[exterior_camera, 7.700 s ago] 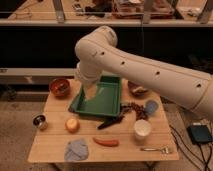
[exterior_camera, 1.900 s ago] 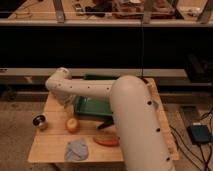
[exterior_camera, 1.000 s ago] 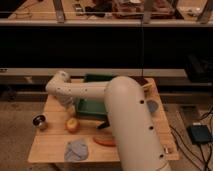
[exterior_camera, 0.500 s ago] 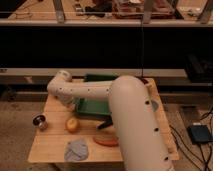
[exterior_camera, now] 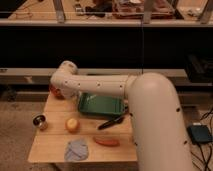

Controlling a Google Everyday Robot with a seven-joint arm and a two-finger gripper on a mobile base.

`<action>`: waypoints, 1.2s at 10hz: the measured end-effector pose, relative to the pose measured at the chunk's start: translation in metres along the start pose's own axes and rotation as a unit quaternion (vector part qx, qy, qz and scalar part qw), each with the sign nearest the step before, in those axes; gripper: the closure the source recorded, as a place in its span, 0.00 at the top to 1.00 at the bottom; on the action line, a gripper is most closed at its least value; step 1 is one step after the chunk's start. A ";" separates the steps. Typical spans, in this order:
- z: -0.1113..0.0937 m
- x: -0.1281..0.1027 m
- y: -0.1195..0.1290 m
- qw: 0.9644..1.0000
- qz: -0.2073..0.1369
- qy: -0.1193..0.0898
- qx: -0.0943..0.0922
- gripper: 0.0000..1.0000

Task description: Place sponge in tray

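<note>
The green tray sits at the middle back of the wooden table, and its visible part looks bare. My white arm fills the right side and reaches left to a joint over the table's far left corner. My gripper is hidden behind the arm, so it does not show. No sponge can be made out. The tray's back end is covered by the arm.
A red bowl peeks out under the arm joint at the back left. A metal cup, a yellow fruit, a black utensil, an orange-red item and a blue-grey cloth lie on the table.
Since the earliest frame the arm has swung close in front of the camera and leftward, covering the table's right side. Over the last second it has moved.
</note>
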 end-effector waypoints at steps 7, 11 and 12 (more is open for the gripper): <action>-0.033 0.089 0.042 0.994 0.102 -0.014 0.034 0.00; 0.030 0.120 0.097 0.983 0.170 -0.070 0.008 0.15; 0.040 0.124 0.106 0.980 0.181 -0.082 0.003 0.26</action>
